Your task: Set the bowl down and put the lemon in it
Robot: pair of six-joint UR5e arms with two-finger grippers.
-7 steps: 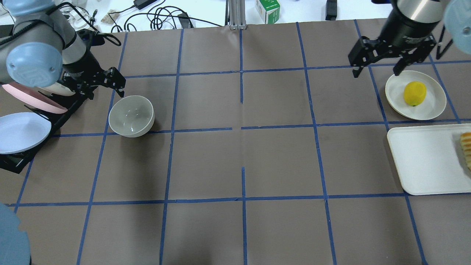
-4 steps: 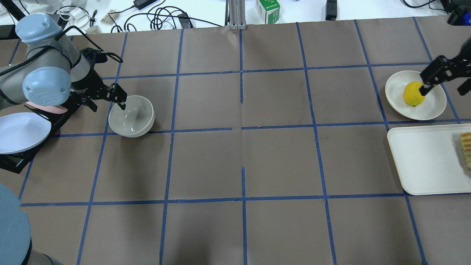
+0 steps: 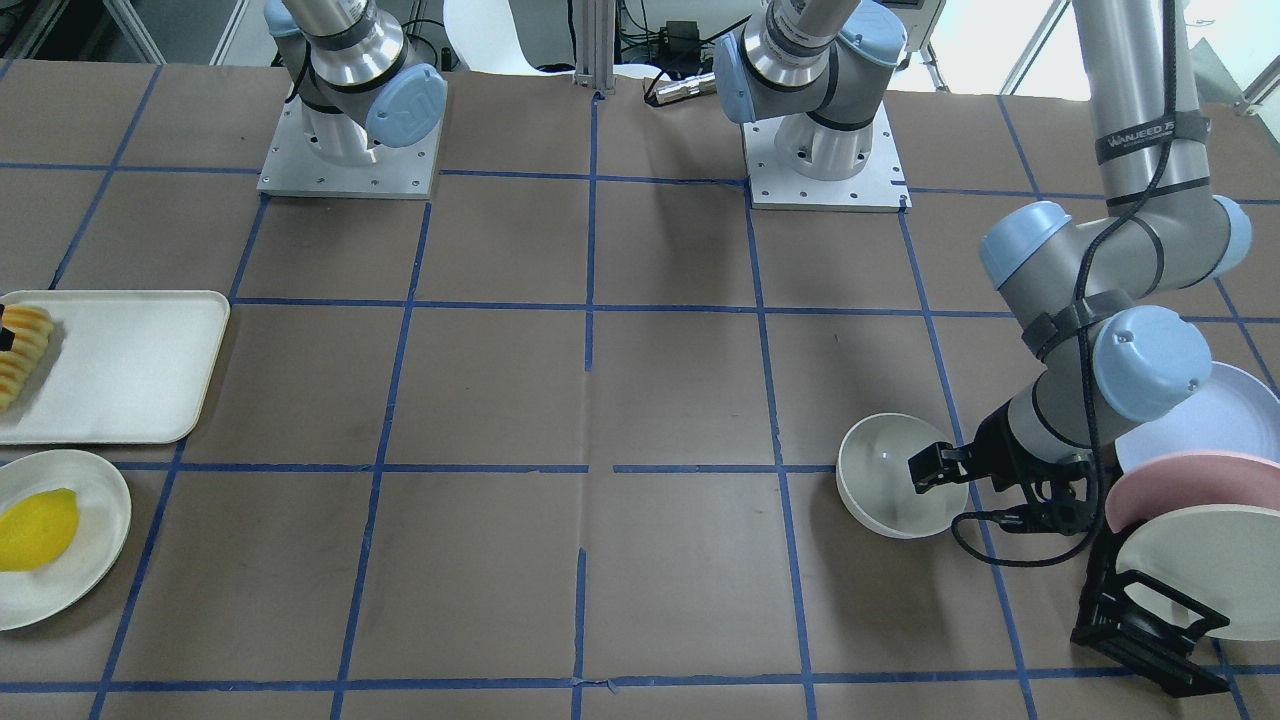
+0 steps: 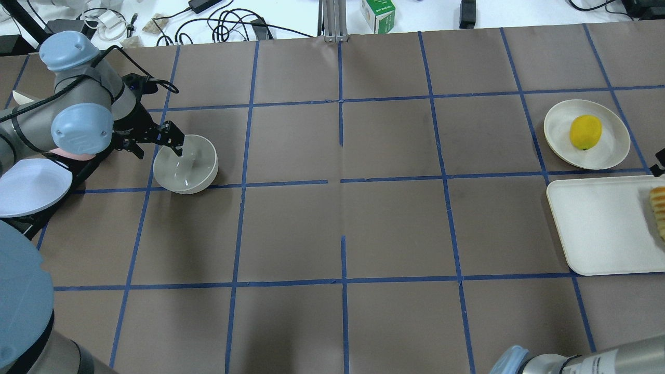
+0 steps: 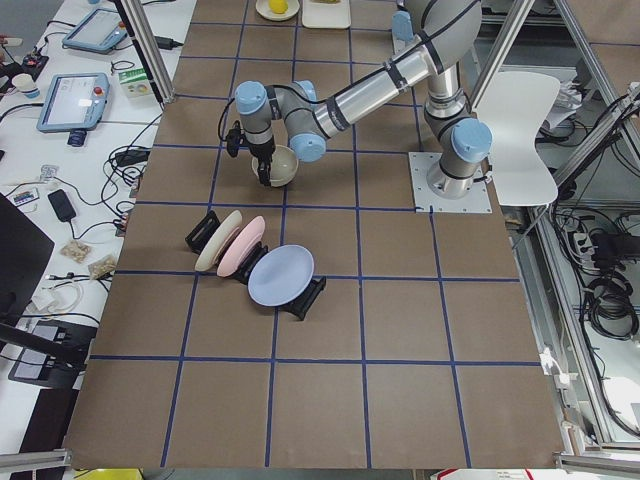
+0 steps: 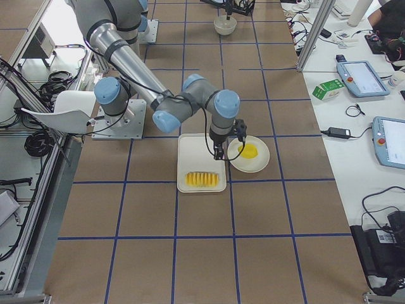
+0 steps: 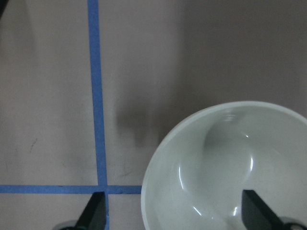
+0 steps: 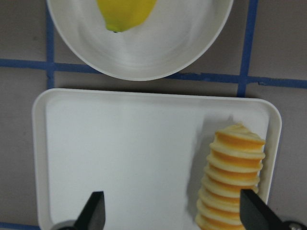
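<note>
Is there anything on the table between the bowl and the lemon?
No. In the overhead view, the stretch from the bowl to the lemon on its plate is bare: only brown table paper and blue tape lines.

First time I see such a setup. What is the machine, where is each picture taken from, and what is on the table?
Two robot arms stand at a table marked with blue tape. Two pictures look down on it, one from behind the robot, one facing it; two look along it from its ends; two come from wrist cameras. The jaws of the left arm stand open astride the rim of the bowl, one inside, one outside. Those of the right arm hang open and empty over the tray, which holds sliced fruit. The lemon lies on a plate beside the tray. A rack of plates stands near the bowl.
</note>
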